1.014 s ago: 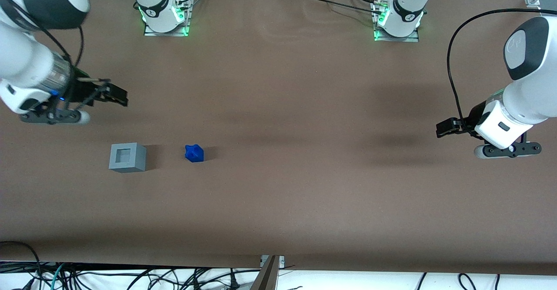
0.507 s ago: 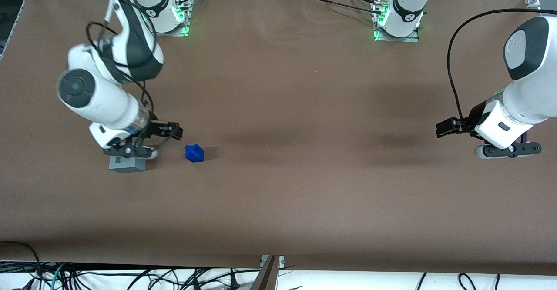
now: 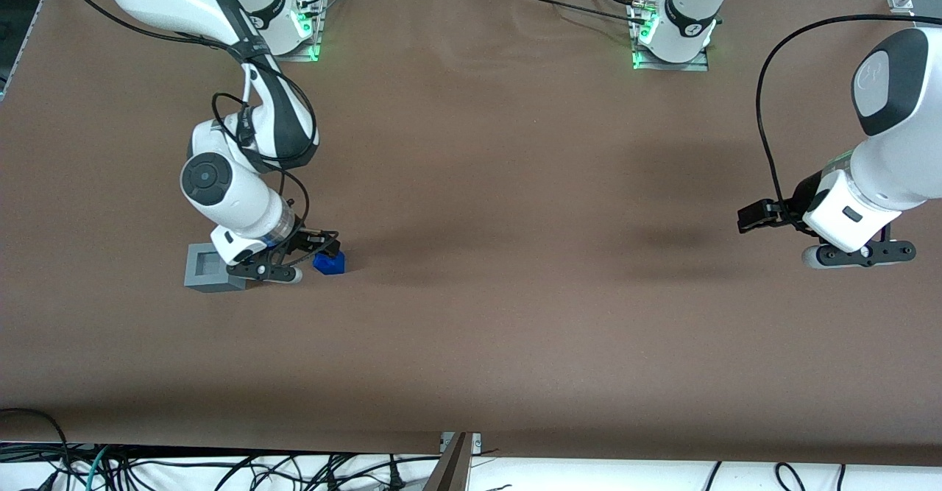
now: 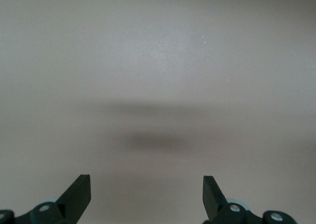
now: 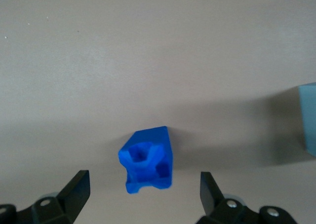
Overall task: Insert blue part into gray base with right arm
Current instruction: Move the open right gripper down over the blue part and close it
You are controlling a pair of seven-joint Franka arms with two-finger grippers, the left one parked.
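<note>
My tool (image 3: 324,244) hangs wide open and empty over the blue part (image 3: 330,262) at the frame's left on the worktop (image 3: 515,182), beside the gray base (image 3: 206,268).

White right arm (image 3: 243,204), black hand (image 3: 324,244)

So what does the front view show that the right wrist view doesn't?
Only the front view shows the whole right arm and the recess in the gray base. Only the right wrist view shows the blue part's knobby face and the tool open, its fingers on either side of the part. Both show the blue part on the brown table beside the base.
</note>
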